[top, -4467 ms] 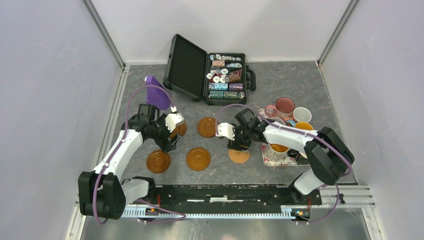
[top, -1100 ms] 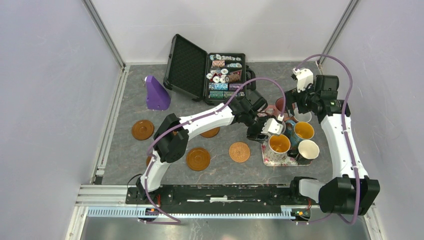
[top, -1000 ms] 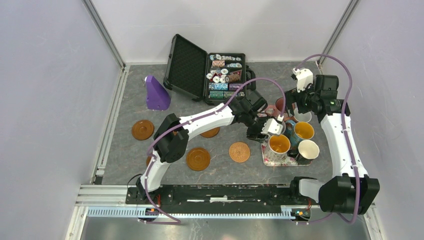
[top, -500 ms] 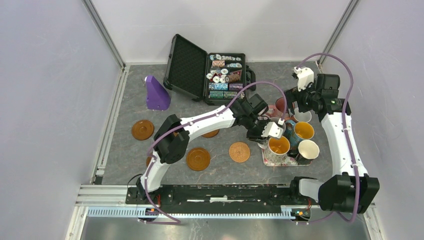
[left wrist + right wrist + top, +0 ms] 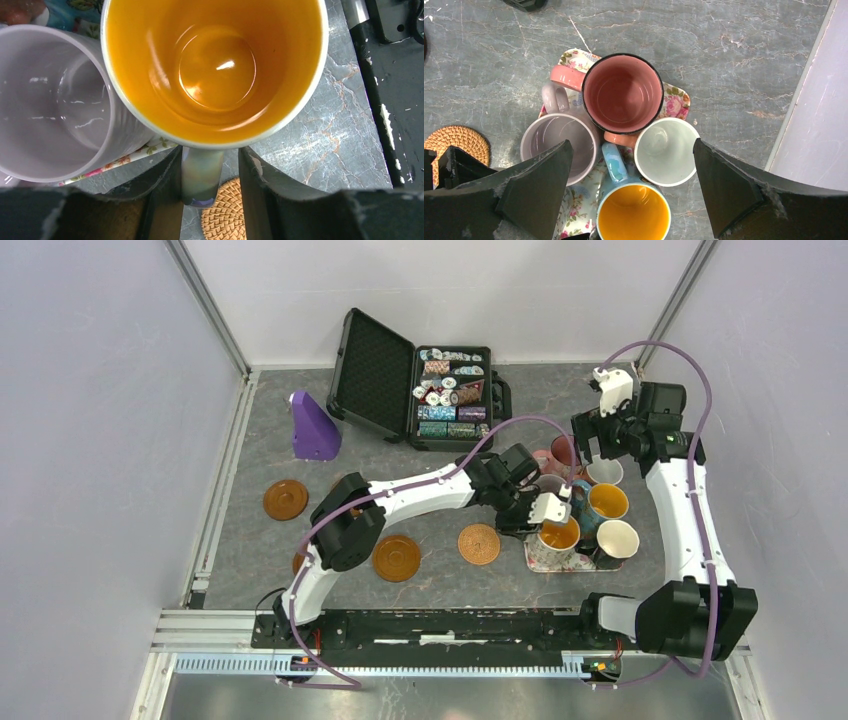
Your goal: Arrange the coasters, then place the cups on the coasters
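Observation:
A floral cup with an orange inside [image 5: 560,534] [image 5: 215,65] is at the near-left corner of the floral tray [image 5: 533,560] [image 5: 142,151]. My left gripper [image 5: 547,520] [image 5: 207,165] is closing on its handle [image 5: 202,175]. A lilac cup [image 5: 50,105] [image 5: 559,142] touches it. My right gripper [image 5: 590,435] [image 5: 631,150] hangs open above the cluster: a pink-lined cup [image 5: 622,92], a white cup [image 5: 666,150] and a blue cup with a yellow inside [image 5: 634,217]. A woven tan coaster [image 5: 479,544] [image 5: 225,212] lies left of the tray. Brown coasters [image 5: 286,499] [image 5: 397,558] lie further left, and others are partly hidden by my left arm.
An open black case of poker chips [image 5: 415,380] stands at the back. A purple object [image 5: 312,427] stands at the back left. Another white cup [image 5: 617,538] sits at the tray's near right. The side wall [image 5: 819,100] is close on the right.
My left gripper has narrowed round the floral cup's handle and moved well to the right. The lilac cup now shows behind it. My right gripper has risen and moved back and to the right, opening fully.

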`<action>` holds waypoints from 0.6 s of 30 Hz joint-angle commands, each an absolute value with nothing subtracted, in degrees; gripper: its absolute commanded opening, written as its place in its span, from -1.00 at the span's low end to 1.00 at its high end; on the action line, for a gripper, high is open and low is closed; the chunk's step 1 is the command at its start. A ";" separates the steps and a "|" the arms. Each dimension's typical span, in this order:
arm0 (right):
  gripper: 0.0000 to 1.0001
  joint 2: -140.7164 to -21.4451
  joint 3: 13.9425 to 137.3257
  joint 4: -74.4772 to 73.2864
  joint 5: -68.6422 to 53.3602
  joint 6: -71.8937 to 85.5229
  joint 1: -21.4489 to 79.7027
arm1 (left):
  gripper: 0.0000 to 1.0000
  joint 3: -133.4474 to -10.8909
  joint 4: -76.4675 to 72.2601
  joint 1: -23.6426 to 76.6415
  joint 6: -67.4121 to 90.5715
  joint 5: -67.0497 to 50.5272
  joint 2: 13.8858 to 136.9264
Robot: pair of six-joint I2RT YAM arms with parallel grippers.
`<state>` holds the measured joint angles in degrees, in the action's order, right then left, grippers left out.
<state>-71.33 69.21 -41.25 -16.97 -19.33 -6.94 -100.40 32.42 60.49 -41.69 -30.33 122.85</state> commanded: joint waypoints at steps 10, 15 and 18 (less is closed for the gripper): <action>0.96 -70.88 71.08 -39.88 -18.59 -19.96 -8.51 | -0.23 -98.75 24.28 61.39 -30.57 -27.41 122.28; 0.96 -71.21 71.63 -40.08 -18.74 -19.95 -8.78 | -0.49 -96.38 22.46 61.35 -27.29 -25.81 120.30; 0.96 -71.42 71.70 -39.90 -18.91 -19.86 -8.83 | -0.69 -94.90 20.86 61.39 -25.47 -25.85 118.41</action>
